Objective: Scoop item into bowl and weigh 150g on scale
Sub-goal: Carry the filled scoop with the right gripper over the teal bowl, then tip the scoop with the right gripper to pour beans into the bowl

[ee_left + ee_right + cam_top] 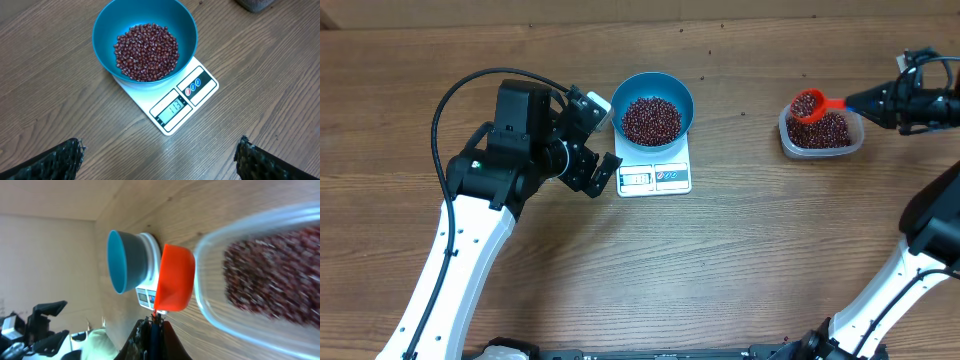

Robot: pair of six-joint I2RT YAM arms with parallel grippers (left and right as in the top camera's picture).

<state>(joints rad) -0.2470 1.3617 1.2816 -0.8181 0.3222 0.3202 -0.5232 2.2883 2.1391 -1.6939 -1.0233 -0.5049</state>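
Note:
A blue bowl (656, 98) holding a heap of dark red-brown beans (651, 119) stands on the white scale (655, 177); both also show in the left wrist view, the bowl (107, 37) over the scale (175, 107) with its display lit. My left gripper (592, 140) hovers just left of the scale, open and empty. My right gripper (860, 101) is shut on the handle of a red scoop (808, 104), which carries beans above the left rim of a clear tub (821, 135). In the right wrist view the scoop (175, 277) hangs beside the tub (260, 275).
The clear tub with more beans (272, 275) sits at the right of the wooden table (760, 250). The left arm's black cable (470, 85) loops over the table's left side. The right arm's white link (900, 290) rises at the lower right.

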